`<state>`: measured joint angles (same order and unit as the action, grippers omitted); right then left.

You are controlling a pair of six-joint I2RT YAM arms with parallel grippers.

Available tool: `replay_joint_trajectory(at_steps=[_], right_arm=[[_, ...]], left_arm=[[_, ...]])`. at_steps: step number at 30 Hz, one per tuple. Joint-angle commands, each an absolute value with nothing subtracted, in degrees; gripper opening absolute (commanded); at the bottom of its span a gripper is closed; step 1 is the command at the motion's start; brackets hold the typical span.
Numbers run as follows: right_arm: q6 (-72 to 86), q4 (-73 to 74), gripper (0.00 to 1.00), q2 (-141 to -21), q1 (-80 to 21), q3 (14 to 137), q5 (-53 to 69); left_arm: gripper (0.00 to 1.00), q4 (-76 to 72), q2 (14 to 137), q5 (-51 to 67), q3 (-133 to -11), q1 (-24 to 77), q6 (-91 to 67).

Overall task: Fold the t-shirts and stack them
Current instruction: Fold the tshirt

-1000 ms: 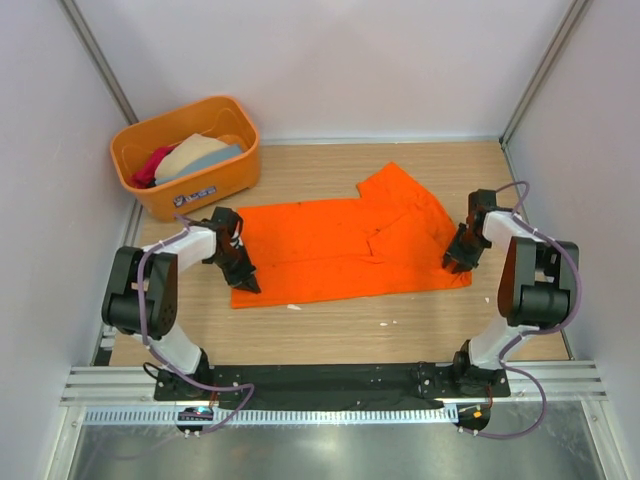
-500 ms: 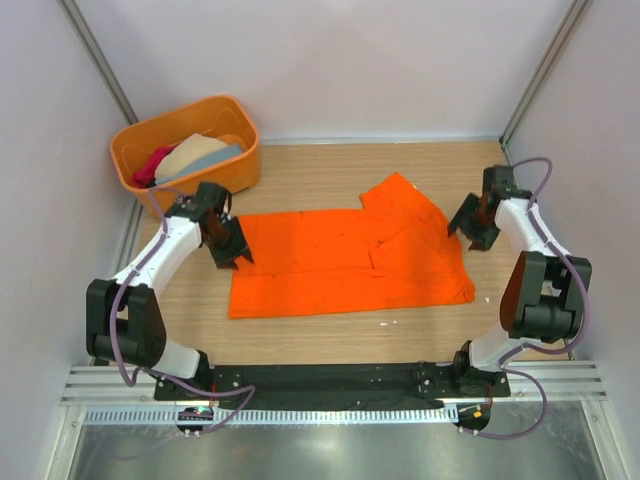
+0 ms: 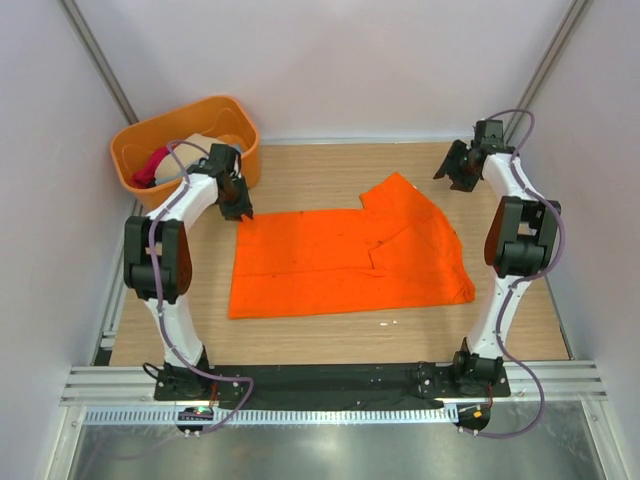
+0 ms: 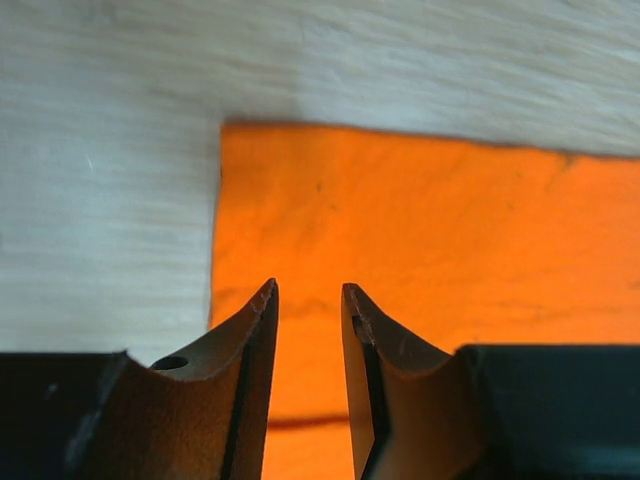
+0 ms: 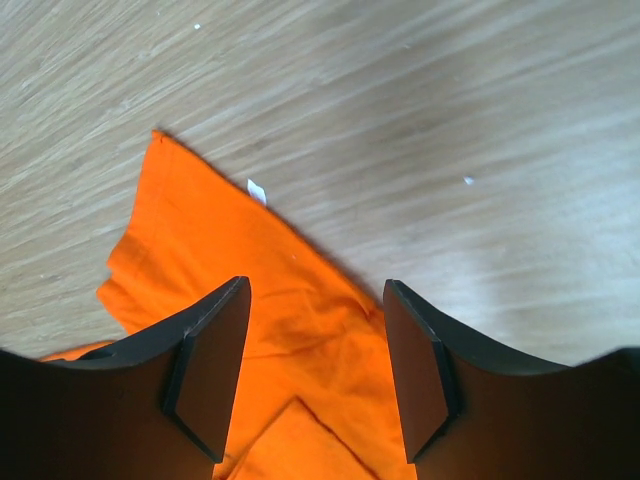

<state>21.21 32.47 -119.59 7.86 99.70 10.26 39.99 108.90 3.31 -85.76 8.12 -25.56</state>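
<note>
Top: orange t-shirt flat on worktop, between the two tools. Left tool sits at its far-left corner, right tool just past the sleeve.
Left wrist: left tool slightly open, empty; orange t-shirt corner beneath and ahead.
Right wrist: right tool wide open, empty; sleeve below it.

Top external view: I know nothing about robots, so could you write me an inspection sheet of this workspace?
Surface: wooden table.
Job's things: orange t-shirt spread flat, one part folded over; more shirts piled in the orange tub.
Clutter: small white scrap by the shirt's near edge.
Grippers: left gripper narrowly open over the shirt's far-left corner; right gripper wide open near its far tip; neither holds anything.
Cables: purple cables along both arms.
Surroundings: pale walls, metal frame posts.
</note>
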Motion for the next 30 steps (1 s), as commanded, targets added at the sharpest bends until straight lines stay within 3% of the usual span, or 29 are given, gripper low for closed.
replay_joint_trajectory(at_steps=[1, 8, 18, 30], right_arm=[[18.4, 29.5, 0.61, -122.4, 5.9, 105.1, 13.6], [14.6, 31.7, 0.62, -129.3, 2.4, 112.8, 12.6], [8.6, 36.9, 0.77, -134.3, -2.6, 117.7, 9.5], [7.3, 37.9, 0.74, -140.9, -4.7, 125.2, 1.6]], left_arm=[[0.34, 34.5, 111.6, -1.3, -89.1, 7.9, -21.8], [0.37, 29.0, 115.5, -9.5, -91.2, 7.9, -19.4], [0.39, 33.5, 120.8, -12.1, -91.9, 7.9, -19.2], [0.42, 33.0, 121.7, -14.2, -91.8, 7.9, -17.6]])
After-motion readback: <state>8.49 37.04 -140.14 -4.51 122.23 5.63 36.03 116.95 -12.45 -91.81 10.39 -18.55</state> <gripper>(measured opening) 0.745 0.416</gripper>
